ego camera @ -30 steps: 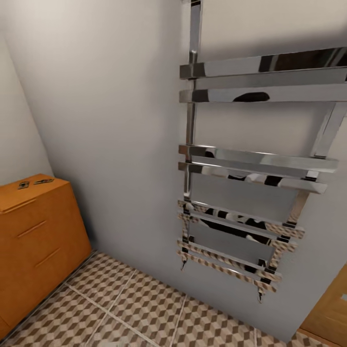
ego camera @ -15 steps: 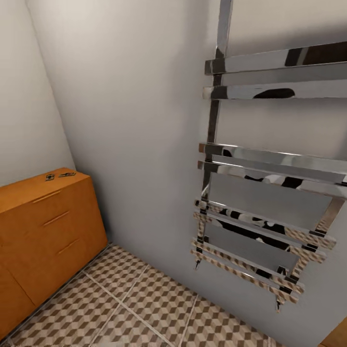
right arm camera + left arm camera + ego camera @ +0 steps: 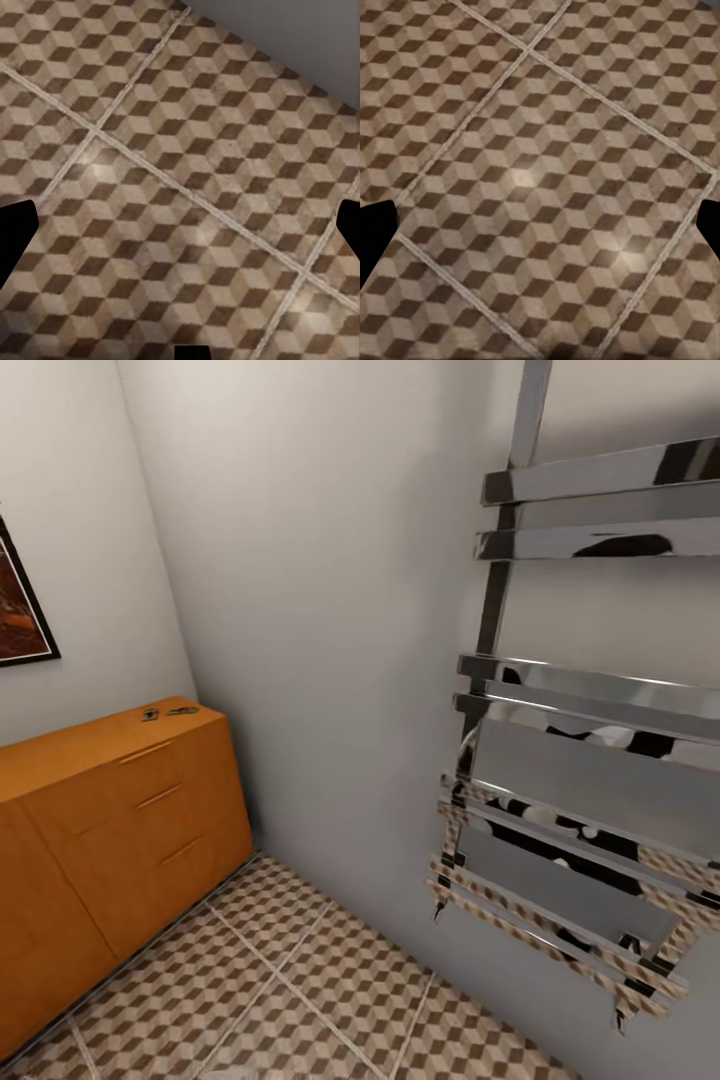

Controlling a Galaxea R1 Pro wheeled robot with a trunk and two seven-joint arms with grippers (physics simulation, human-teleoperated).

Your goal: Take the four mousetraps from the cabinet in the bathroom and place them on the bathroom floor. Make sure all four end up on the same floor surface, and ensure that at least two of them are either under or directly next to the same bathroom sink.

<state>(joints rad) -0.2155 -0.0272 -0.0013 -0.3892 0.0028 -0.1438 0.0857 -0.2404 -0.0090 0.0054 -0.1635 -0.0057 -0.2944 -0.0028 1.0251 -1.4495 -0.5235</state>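
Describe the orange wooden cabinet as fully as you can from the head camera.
The low, wide orange-wood cabinet stands on the cube-patterned tile floor, backed against the wall in the corner. Flat drawer fronts with slim bar handles, three visible, all shut. Two small dark mousetraps lie on its top near the far corner. A dark-framed picture hangs above it.

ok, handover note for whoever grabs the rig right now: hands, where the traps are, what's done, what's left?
Left hand: open, empty, over tile.
Right hand: open, empty, over tile.
Two mousetraps lie on top of the cabinet, at its far corner by the wall; the other two can't be located.
The bathroom floor in sight has no trap on it; nothing is placed as far as the views show.
Left: approach the cabinet, collect all four, set them on the floor, at least two by the sink.
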